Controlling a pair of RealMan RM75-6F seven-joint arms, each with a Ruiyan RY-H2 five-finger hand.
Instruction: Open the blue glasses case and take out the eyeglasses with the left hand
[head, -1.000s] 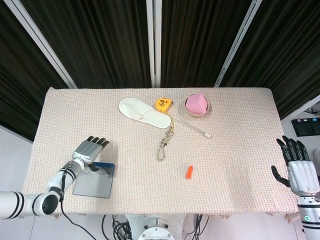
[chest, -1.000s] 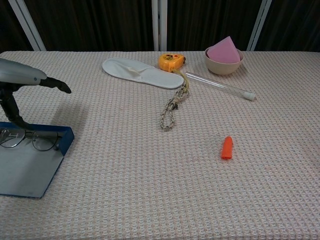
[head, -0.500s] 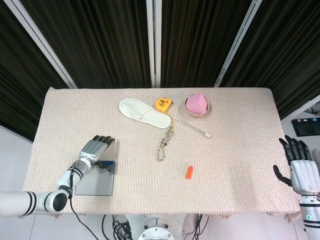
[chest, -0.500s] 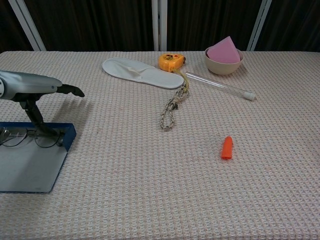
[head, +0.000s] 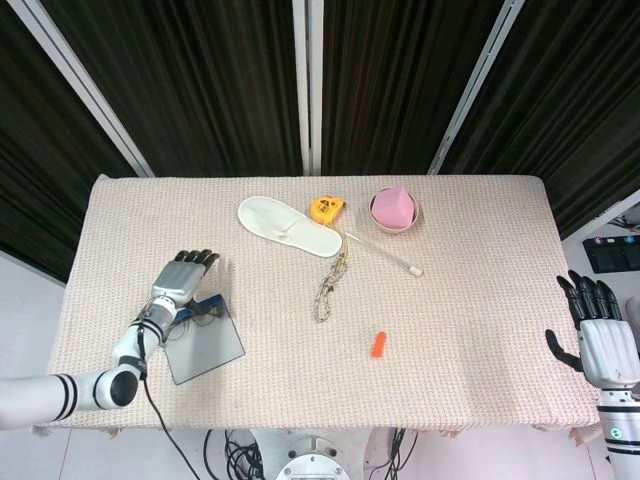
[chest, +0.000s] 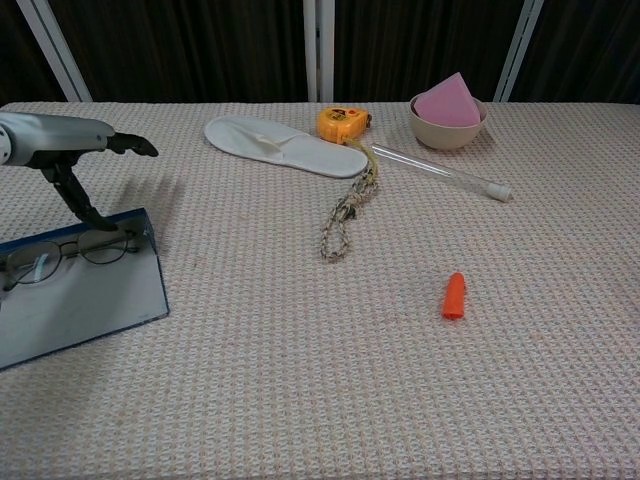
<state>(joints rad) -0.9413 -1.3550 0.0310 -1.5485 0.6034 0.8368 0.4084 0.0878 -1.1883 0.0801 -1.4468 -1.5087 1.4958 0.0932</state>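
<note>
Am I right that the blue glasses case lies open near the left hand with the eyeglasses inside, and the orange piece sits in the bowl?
Not quite. The blue glasses case does lie open by the left hand with the eyeglasses inside, but the orange piece lies on the bare table, apart from the bowl, which holds a pink object. The chest view shows this.
</note>
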